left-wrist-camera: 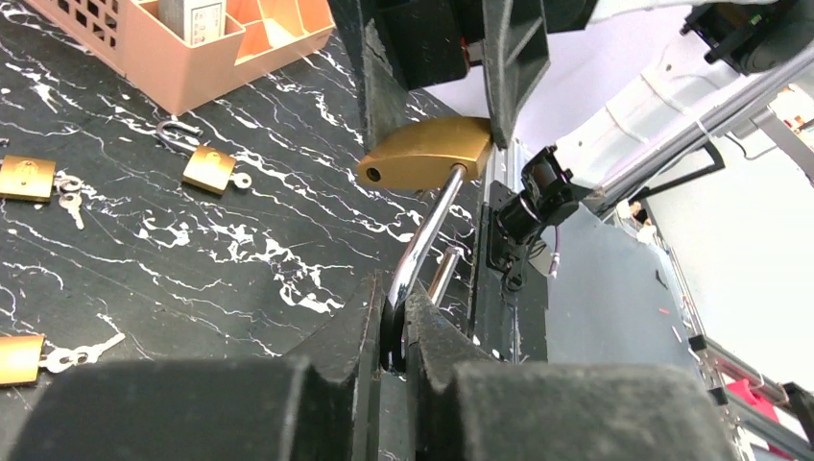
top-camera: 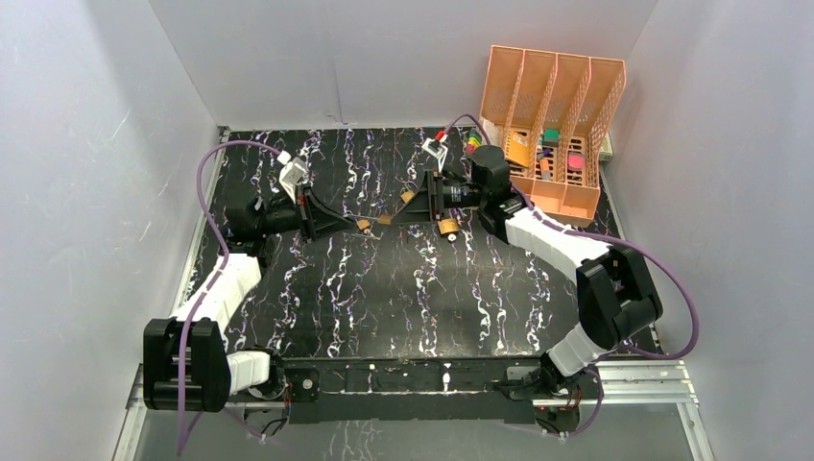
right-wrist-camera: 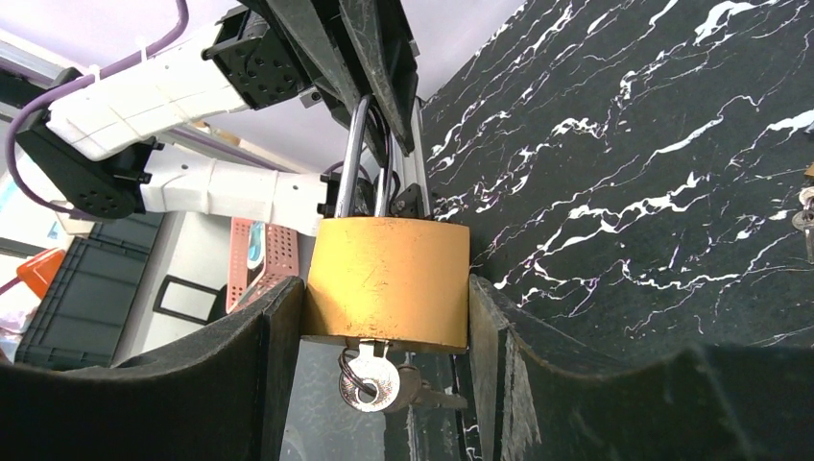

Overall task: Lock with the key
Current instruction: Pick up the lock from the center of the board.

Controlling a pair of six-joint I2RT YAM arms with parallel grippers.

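A brass padlock hangs in the air between my two grippers. My right gripper is shut on its body, one finger on each side. A silver key on a small ring sticks out of the keyhole at the bottom. My left gripper is shut on the bend of the chrome shackle. In the left wrist view the shackle's short leg ends apart from the brass body. From above, the lock sits mid-table, towards the back, between the left gripper and the right gripper.
Other padlocks lie on the black marble table: one beside the right gripper, others with loose keys. An orange file organizer stands at the back right. White walls enclose the table.
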